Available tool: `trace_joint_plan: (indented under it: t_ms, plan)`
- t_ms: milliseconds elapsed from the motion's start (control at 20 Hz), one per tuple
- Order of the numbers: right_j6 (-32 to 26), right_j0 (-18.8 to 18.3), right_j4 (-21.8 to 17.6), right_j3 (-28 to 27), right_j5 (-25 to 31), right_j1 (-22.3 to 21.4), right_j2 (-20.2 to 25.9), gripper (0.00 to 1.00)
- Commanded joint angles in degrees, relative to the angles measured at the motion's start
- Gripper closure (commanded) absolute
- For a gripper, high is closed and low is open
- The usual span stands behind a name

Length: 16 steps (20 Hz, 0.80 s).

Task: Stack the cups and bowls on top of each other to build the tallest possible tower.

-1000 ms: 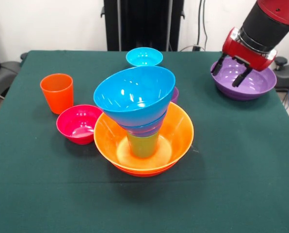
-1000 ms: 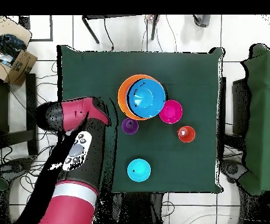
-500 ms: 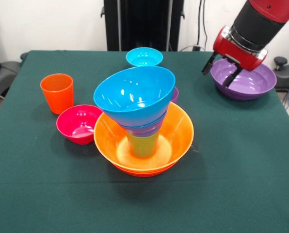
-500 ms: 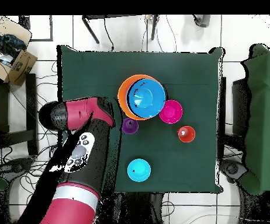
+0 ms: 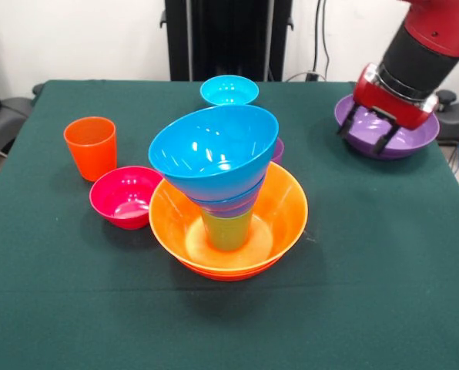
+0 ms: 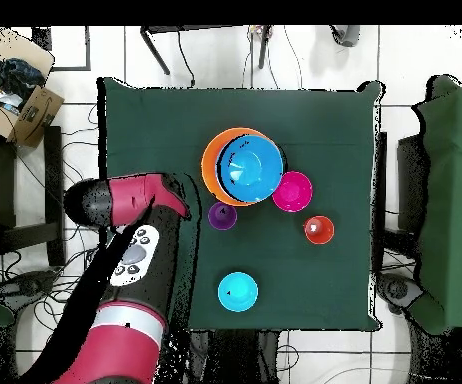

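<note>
Tool (image 5: 371, 132) spread wide — over purple bowl (image 5: 403, 136), tower (image 5: 223, 185) apart

We see a worktop (image 5: 75, 308) under a dark green cloth (image 6: 325, 130). Beyond its far edge in the front view stands a black pedestal (image 5: 228, 35) with cables (image 5: 319, 38). Overhead, past one corner, cardboard boxes (image 6: 30, 105) sit on the tiled floor (image 6: 85, 60)

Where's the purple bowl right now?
In the front view the purple bowl sits at the table's far right edge, directly under the open hand, well apart from the tower. The overhead view hides it beneath the arm.
</note>
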Motion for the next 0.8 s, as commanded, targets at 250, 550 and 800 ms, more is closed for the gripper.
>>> trace_joint_plan:
  t_ms: [250, 550, 800]
  plan:
    - [3.02, -2.24, 5.67, 8.38, -6.48, 0.88, 14.12, 0.0]
    - [3.27, -1.58, 6.68, 7.49, -4.03, 0.0, 15.49, 0.0]
    - [6.44, 1.41, 5.69, 5.89, -5.29, 1.59, 12.82, 0.0]
